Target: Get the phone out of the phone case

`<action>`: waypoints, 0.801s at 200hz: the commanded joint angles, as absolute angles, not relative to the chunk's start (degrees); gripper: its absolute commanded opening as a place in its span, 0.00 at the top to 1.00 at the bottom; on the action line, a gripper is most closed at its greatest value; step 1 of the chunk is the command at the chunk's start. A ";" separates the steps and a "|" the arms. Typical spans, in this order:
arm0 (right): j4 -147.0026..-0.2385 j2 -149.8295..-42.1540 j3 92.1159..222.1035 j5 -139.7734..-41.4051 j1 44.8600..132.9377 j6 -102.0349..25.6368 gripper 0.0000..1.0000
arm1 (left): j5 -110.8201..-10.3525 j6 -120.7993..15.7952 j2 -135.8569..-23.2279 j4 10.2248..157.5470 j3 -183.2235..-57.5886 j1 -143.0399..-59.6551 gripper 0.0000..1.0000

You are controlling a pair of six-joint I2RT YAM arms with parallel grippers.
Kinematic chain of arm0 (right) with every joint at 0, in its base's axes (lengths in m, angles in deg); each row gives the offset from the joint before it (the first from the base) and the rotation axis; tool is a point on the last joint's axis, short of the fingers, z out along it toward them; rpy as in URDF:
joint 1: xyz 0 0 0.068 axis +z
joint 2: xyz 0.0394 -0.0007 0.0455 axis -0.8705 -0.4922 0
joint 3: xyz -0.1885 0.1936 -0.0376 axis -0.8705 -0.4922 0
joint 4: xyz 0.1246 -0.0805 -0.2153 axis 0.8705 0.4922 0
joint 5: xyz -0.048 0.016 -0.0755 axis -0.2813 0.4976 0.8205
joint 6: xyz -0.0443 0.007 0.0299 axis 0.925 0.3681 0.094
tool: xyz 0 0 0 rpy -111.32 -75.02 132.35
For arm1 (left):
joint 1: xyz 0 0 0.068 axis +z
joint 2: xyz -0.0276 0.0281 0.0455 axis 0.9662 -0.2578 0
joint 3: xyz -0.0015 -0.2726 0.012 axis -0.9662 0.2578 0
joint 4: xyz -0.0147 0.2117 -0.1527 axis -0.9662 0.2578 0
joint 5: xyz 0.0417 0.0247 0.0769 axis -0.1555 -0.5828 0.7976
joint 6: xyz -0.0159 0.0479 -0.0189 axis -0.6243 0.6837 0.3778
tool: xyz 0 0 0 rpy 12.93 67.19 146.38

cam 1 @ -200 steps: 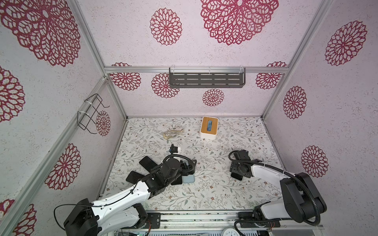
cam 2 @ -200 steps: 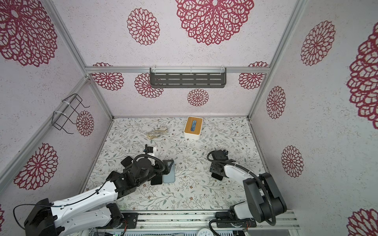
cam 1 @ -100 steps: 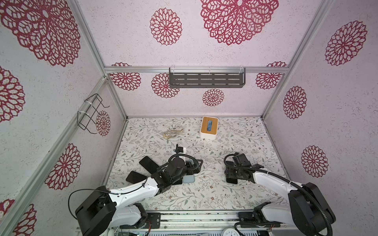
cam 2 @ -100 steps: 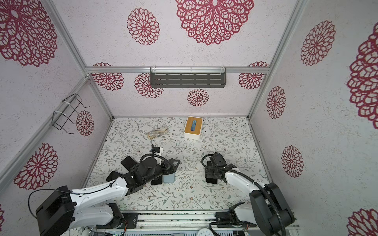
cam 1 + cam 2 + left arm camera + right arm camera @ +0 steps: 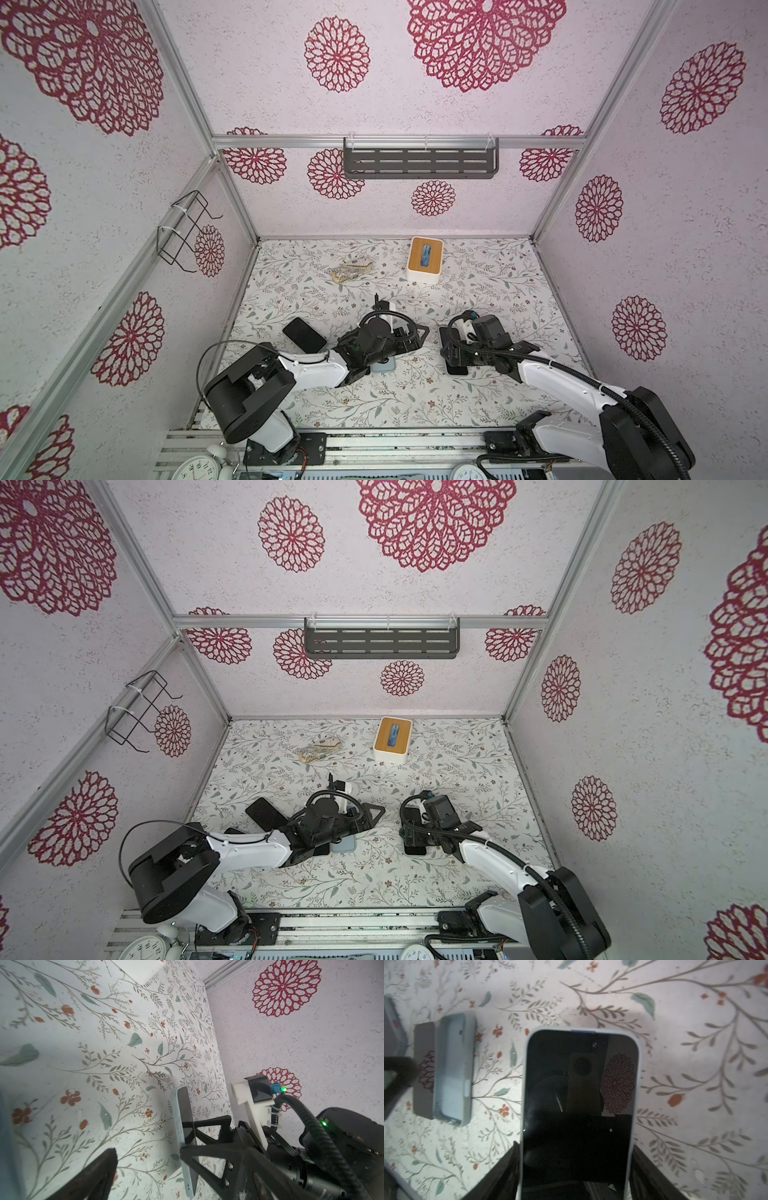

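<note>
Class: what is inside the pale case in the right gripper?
A dark-screened phone fills the pale case, gripped by the right gripper. The case covers the phone's back and edges; the fingers hide part of its sides.

Left arm [image 5: 311,368] and right arm [image 5: 552,374] low, outstretched; left fingers [image 5: 97,1169] wide apart, right fingers [image 5: 504,1167] clamped.

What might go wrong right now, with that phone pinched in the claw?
1. The right gripper holds the phone by its edges near the middle only; a tug on the case might twist it loose and drop it.
2. The left gripper stands wide open close to the phone; a misjudged approach may bump it instead of catching the case.
3. An empty case lies under the left arm and could get swept aside.
</note>
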State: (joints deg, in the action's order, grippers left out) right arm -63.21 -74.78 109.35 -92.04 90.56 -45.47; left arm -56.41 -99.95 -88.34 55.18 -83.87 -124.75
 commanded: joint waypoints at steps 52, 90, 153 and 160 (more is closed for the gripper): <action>-69.77 -71.70 110.97 -99.19 94.92 -43.44 0.59 | -61.82 -105.67 -97.38 44.55 -87.31 -124.45 0.16; -70.91 -71.57 110.79 -100.76 96.05 -43.61 0.61 | -63.39 -107.02 -100.06 41.96 -88.35 -124.45 0.37; -71.50 -71.00 111.07 -101.06 96.90 -43.91 0.62 | -64.35 -108.24 -101.31 39.33 -88.14 -124.45 0.81; -71.62 -70.78 111.06 -100.94 96.95 -44.17 0.61 | -64.31 -108.04 -100.75 39.41 -87.88 -124.45 0.84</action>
State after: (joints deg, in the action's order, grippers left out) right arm -68.32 -73.12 109.35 -99.26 96.46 -44.60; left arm -63.01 -108.14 -101.56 42.85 -87.76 -124.75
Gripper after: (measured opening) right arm 0.755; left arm 0.198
